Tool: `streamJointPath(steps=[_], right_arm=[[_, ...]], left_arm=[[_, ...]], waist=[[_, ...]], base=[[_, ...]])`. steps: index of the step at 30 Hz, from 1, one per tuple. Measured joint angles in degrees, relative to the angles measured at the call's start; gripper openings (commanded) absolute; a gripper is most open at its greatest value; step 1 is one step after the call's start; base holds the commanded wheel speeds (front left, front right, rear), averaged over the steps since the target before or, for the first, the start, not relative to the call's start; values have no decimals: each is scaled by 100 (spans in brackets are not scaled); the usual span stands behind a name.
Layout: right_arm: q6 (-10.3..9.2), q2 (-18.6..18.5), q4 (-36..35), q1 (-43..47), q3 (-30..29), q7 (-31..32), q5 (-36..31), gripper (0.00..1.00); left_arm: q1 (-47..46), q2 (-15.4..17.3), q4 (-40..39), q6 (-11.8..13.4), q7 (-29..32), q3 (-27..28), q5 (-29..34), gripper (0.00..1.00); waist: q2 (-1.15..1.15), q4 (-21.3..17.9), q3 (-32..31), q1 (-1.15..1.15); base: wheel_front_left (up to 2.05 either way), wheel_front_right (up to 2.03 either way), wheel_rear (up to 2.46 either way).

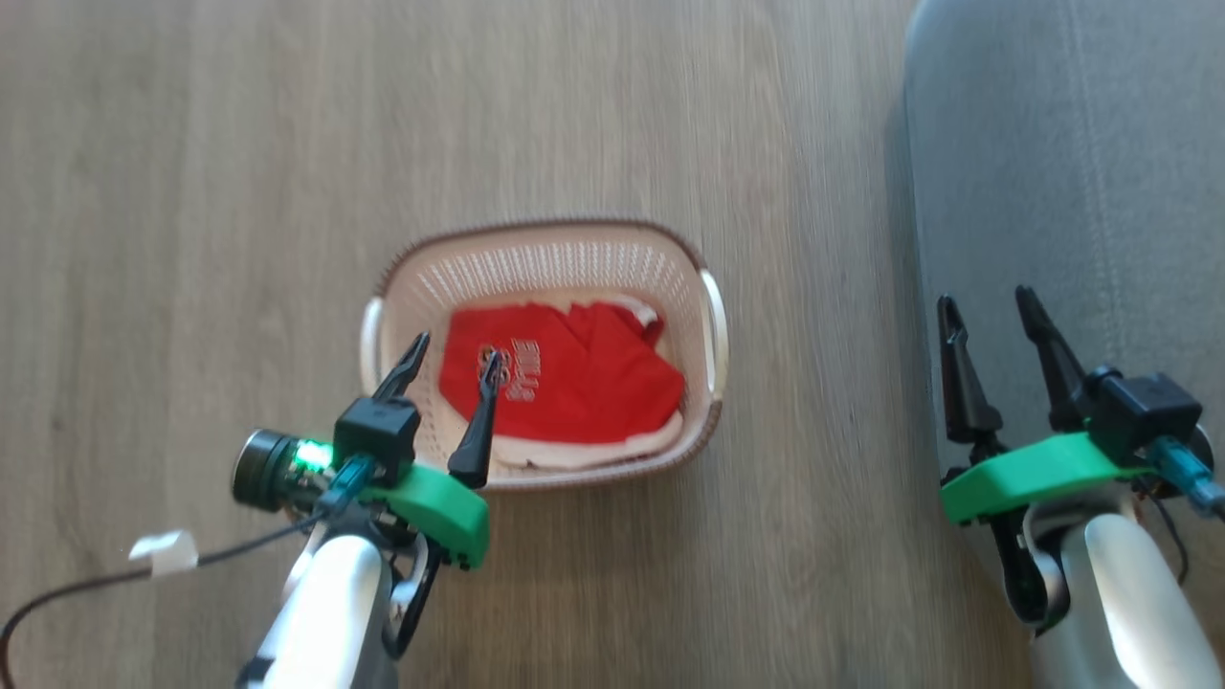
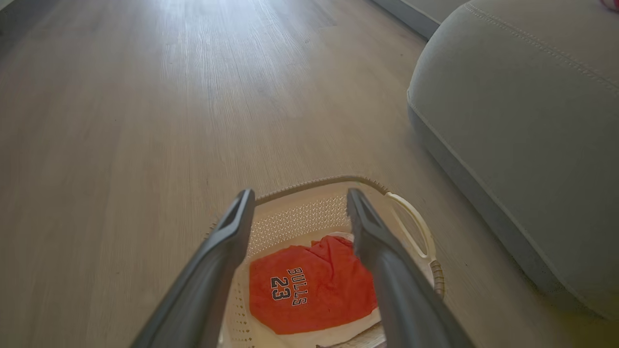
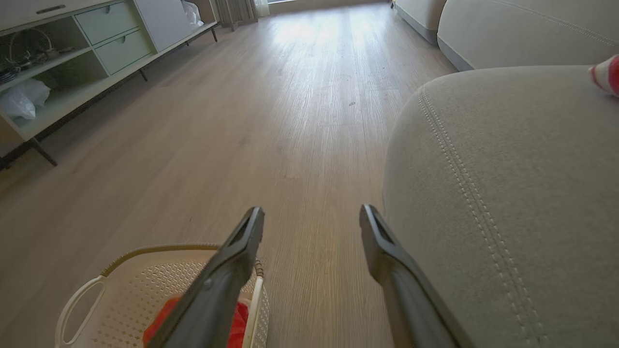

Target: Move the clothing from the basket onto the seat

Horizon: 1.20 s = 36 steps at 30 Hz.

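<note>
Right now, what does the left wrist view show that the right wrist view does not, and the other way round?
Left wrist view: the jersey with its readable "BULLS 23" print, framed by the open jaws of the left gripper, white fabric beneath it. Right wrist view: a pale shelf unit with drawers at the left, and a red-and-white item lying on the seat. Shared: the cream basket, red clothing inside it, the wooden floor, the grey seat with its stitched seam.
</note>
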Motion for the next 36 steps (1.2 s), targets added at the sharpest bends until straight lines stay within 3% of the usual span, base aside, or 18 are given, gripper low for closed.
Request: streamJointPath(steps=[8, 17, 32, 36], right_arm=[[0, 165, -154, -345, -192, -1, -153, 100], [0, 191, -477, -417, -136, -1, 46, 100], [-47, 238, -1302, -571, 458, -103, 480, 100], [-48, 242, -1527, -531, 519, -103, 545, 100]], left_arm=[[-1127, 68, 1135, -312, 0, -176, 378, 100], [-2557, 485, 2616, -535, 0, -622, 836, 100], [-4357, 837, 4789, -589, 0, -1017, 1125, 100], [-4687, 898, 5183, -380, 193, -1233, 1317, 100]], waist=[[0, -308, 1068, 1], [0, -796, 2276, 1], [0, -1579, 3513, -1], [0, -1668, 3693, -1]], base=[[0, 0, 0], [0, 0, 0], [0, 0, 0], [0, 0, 0]])
